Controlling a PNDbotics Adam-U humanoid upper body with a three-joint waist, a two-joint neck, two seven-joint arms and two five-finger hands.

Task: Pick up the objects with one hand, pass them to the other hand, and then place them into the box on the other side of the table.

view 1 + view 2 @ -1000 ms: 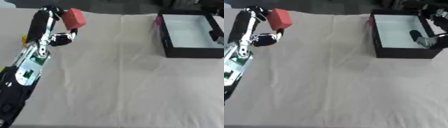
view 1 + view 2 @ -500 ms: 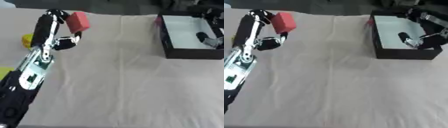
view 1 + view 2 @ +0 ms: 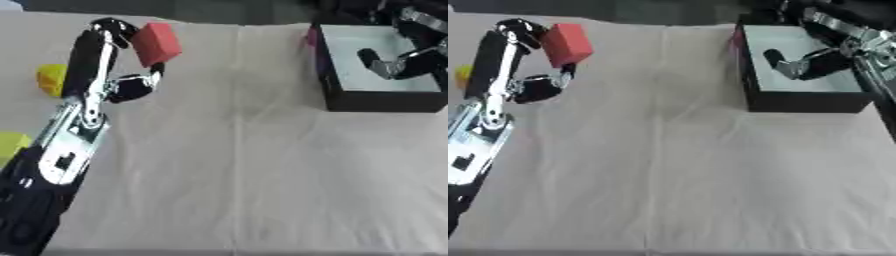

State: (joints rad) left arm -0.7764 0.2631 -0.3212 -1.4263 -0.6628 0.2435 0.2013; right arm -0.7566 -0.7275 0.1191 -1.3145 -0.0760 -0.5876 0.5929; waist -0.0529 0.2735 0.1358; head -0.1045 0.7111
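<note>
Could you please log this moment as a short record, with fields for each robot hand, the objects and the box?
left robot hand: raised over the table's left side, fingers curled round the red block
right robot hand: over the box, fingers open, holding nothing
box: black walls, white floor, far right of the table
yellow object: on the cloth beside the left arm
green object: at the left edge
handover: not yet done

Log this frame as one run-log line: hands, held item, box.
left hand: shut on red block, lifted | right hand: over black box, holding nothing visible | handover: not yet | yellow object: on table, left
</note>
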